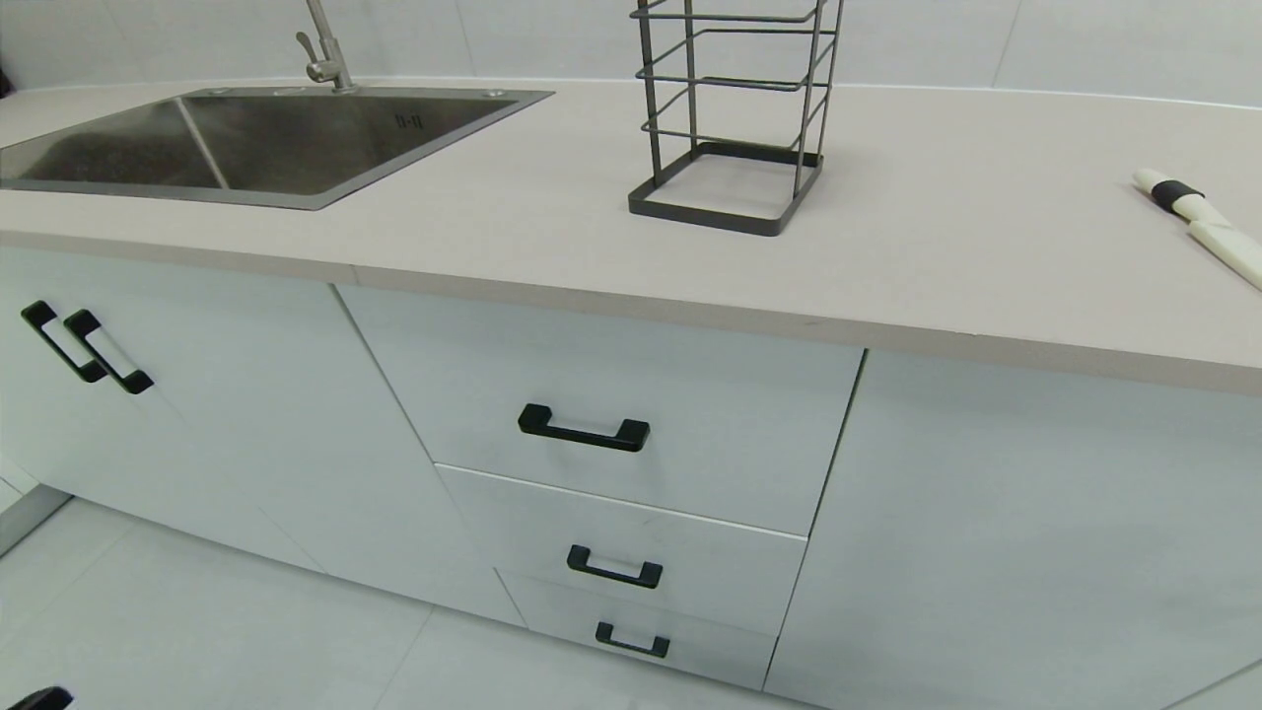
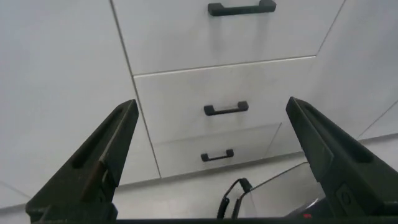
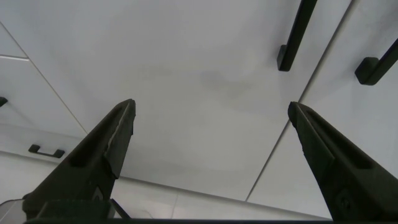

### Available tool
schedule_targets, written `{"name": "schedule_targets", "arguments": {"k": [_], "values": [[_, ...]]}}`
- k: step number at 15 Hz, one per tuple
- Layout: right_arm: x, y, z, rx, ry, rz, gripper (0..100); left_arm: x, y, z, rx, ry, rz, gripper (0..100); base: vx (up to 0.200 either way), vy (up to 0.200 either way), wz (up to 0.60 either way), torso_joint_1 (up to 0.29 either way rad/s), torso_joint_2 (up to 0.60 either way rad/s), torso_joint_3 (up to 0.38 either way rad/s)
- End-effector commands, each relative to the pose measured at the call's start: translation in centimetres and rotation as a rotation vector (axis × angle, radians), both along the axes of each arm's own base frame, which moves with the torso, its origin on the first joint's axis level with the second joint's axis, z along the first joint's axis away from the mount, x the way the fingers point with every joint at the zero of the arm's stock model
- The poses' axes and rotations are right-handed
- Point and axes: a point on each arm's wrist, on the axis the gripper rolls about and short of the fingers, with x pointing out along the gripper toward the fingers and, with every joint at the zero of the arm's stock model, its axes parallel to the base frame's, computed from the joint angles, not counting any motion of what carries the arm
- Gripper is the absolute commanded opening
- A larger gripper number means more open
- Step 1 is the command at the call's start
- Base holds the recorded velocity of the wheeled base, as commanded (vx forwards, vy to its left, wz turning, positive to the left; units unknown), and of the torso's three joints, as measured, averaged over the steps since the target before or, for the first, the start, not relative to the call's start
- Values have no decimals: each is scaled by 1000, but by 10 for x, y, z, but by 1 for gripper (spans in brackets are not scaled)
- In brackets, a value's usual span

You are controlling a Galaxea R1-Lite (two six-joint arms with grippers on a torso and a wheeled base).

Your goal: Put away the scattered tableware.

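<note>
Sink (image 1: 266, 138) is set in the countertop (image 1: 986, 247) at left. Wire rack (image 1: 710, 218) stands upright mid-counter. Cream utensil (image 1: 1198, 222) with a black band lies far right, well apart from the rack. Left gripper (image 2: 210, 106) is spread wide and holds nothing, facing the drawers (image 2: 224, 81). Right gripper (image 3: 210, 104) is likewise wide and empty, facing the cabinet doors (image 3: 186, 81).
</note>
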Motion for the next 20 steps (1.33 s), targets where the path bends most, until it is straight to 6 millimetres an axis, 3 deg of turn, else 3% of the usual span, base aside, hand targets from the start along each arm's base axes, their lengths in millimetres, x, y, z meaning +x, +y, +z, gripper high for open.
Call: {"name": "schedule_targets", "arguments": {"k": [1,3,5,8,13,16,20], "values": [[0,0,0,0,1,0,100,-12,2,-22,-37,24,120,100,0,0,0,0,0,0],[0,0,0,0,1,2,100,-16,1,-37,13,123,220,100,0,0,0,0,0,0],[0,0,0,0,1,0,100,-20,0,-38,53,59,219,100,0,0,0,0,0,0],[0,0,0,1,0,0,100,-19,3,-39,110,46,379,100,0,0,0,0,0,0],[0,0,0,1,1,0,100,-19,3,-39,104,45,381,100,0,0,0,0,0,0],[0,0,0,1,3,2,100,-19,7,-38,147,34,523,100,0,0,0,0,0,0],[0,0,0,1,3,2,100,-19,6,-38,146,35,484,100,0,0,0,0,0,0]]}}
